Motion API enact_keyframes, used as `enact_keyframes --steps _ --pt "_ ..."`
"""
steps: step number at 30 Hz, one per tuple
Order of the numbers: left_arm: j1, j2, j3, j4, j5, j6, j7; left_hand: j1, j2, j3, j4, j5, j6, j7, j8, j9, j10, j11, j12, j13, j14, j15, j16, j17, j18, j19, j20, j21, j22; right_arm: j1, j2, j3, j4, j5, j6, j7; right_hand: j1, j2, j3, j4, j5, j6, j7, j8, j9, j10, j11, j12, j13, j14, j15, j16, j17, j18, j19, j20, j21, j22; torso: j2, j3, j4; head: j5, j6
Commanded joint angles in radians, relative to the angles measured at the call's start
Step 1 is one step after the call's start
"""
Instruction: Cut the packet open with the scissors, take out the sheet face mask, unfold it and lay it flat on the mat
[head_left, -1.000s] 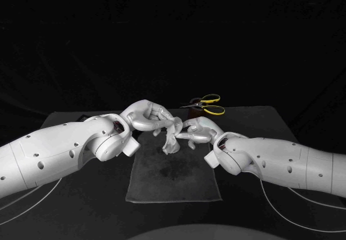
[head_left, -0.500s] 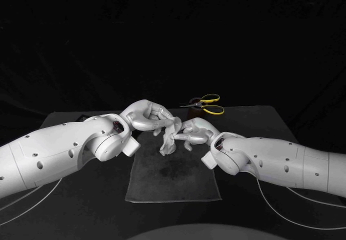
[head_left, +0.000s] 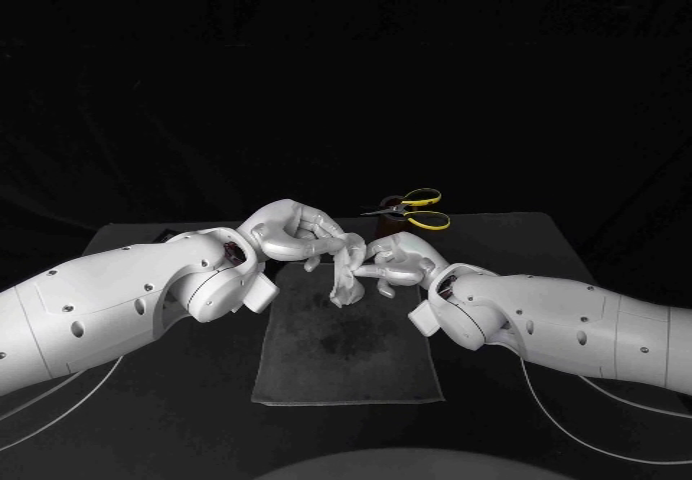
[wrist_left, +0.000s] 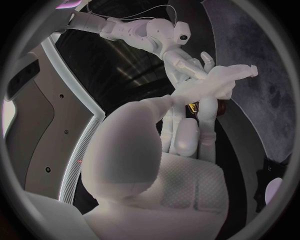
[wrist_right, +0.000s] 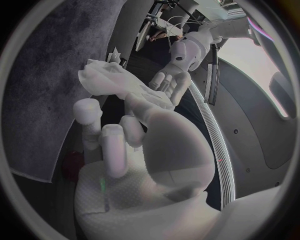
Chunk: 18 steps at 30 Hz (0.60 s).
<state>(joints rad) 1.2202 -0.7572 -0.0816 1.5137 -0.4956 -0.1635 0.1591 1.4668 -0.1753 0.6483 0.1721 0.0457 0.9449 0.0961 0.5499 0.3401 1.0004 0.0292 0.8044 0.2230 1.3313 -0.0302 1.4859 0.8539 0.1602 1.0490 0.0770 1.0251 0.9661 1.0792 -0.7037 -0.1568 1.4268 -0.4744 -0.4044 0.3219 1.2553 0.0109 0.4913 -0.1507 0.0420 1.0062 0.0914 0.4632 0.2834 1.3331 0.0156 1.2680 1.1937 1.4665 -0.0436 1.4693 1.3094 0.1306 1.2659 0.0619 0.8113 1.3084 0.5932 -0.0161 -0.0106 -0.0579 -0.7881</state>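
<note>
Bunched sheet face mask (head_left: 345, 285) held over the mat (head_left: 346, 360).
Likely light, limp, tearable; pinched by left hand (head_left: 296, 235) and right hand (head_left: 395, 262), best taken at opposite edges.

**Three cameras, one meeting point**

The head camera looks down and forward over the table (head_left: 526, 235) from some way off, with an arm entering from each side. Each wrist camera sits close behind its own hand, the left hand (wrist_left: 169, 165) and the right hand (wrist_right: 144, 145), and faces the other hand. All three views share the sheet face mask (head_left: 346, 285) and the mat (head_left: 346, 350)
</note>
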Motion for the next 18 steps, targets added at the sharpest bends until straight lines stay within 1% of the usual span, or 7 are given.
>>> enact_keyframes --steps 1,5,8,13,18 --pt "0.001 -0.003 0.001 -0.005 0.012 0.012 0.008 0.002 0.012 0.005 -0.002 0.003 0.000 0.007 0.004 0.051 -0.003 -0.001 0.006 0.001 0.005 0.000 0.005 0.002 0.001 0.008 0.000 0.003 0.001 0.001 -0.016 0.004 0.017 0.010 -0.030 0.030 -0.003 0.007 0.004 -0.004 0.006 -0.002 -0.004 0.005 0.022 0.013 -0.005 0.002 0.001 0.051 -0.008 0.006 0.062 0.005 0.009 -0.002 0.008 0.017 -0.001 0.0008 -0.0008 0.000 0.000" --pt "0.001 -0.005 0.001 -0.013 0.016 0.008 0.007 0.001 0.012 0.005 -0.003 0.003 0.000 0.007 0.004 0.051 -0.004 -0.001 0.006 0.001 0.005 0.000 0.005 0.002 0.001 0.009 0.000 0.005 0.002 0.007 -0.037 0.009 0.032 0.001 -0.028 0.023 -0.006 0.006 0.006 -0.007 0.006 -0.003 -0.005 0.011 0.025 0.016 -0.006 0.004 0.004 0.052 -0.009 0.007 0.064 0.005 0.010 -0.002 0.010 0.018 -0.001 0.0006 -0.0014 0.000 0.002" --pt "0.001 -0.006 0.001 -0.019 0.019 0.003 0.007 -0.001 0.011 0.006 -0.004 0.003 0.000 0.007 0.005 0.052 -0.004 -0.001 0.007 0.002 0.005 0.000 0.006 0.002 0.000 0.010 0.000 0.006 0.003 0.017 -0.053 0.011 0.042 -0.018 -0.017 0.000 -0.009 0.005 0.008 -0.009 0.006 -0.004 -0.005 0.015 0.027 0.019 -0.006 0.006 0.007 0.052 -0.009 0.006 0.064 0.005 0.009 -0.003 0.008 0.018 0.000 0.0005 -0.0016 0.000 0.002" --pt "0.001 -0.006 0.001 -0.030 0.025 -0.003 0.010 -0.001 0.011 0.006 -0.004 0.003 0.000 0.007 0.005 0.052 -0.004 -0.001 0.007 0.002 0.005 0.000 0.006 0.002 0.000 0.010 0.000 0.006 0.003 0.042 -0.075 0.012 0.052 -0.084 -0.001 -0.079 -0.012 0.003 0.010 -0.011 0.006 -0.005 -0.006 0.020 0.030 0.021 -0.007 0.007 0.009 0.052 -0.010 0.005 0.062 0.005 0.010 -0.004 0.008 0.019 0.000 0.0002 -0.0010 -0.003 0.004" --pt "0.002 -0.008 0.001 -0.036 0.026 -0.004 0.012 -0.002 0.011 0.006 -0.005 0.003 0.000 0.007 0.005 0.053 -0.004 -0.001 0.007 0.002 0.006 0.000 0.006 0.005 0.000 0.010 0.000 0.007 0.004 0.063 -0.088 0.012 0.061 -0.149 0.003 -0.144 -0.015 0.000 0.013 -0.015 0.006 -0.007 -0.007 0.027 0.034 0.025 -0.008 0.010 0.013 0.053 -0.011 0.005 0.062 0.005 0.012 -0.005 0.010 0.020 0.000 0.0003 -0.0005 -0.004 0.005"
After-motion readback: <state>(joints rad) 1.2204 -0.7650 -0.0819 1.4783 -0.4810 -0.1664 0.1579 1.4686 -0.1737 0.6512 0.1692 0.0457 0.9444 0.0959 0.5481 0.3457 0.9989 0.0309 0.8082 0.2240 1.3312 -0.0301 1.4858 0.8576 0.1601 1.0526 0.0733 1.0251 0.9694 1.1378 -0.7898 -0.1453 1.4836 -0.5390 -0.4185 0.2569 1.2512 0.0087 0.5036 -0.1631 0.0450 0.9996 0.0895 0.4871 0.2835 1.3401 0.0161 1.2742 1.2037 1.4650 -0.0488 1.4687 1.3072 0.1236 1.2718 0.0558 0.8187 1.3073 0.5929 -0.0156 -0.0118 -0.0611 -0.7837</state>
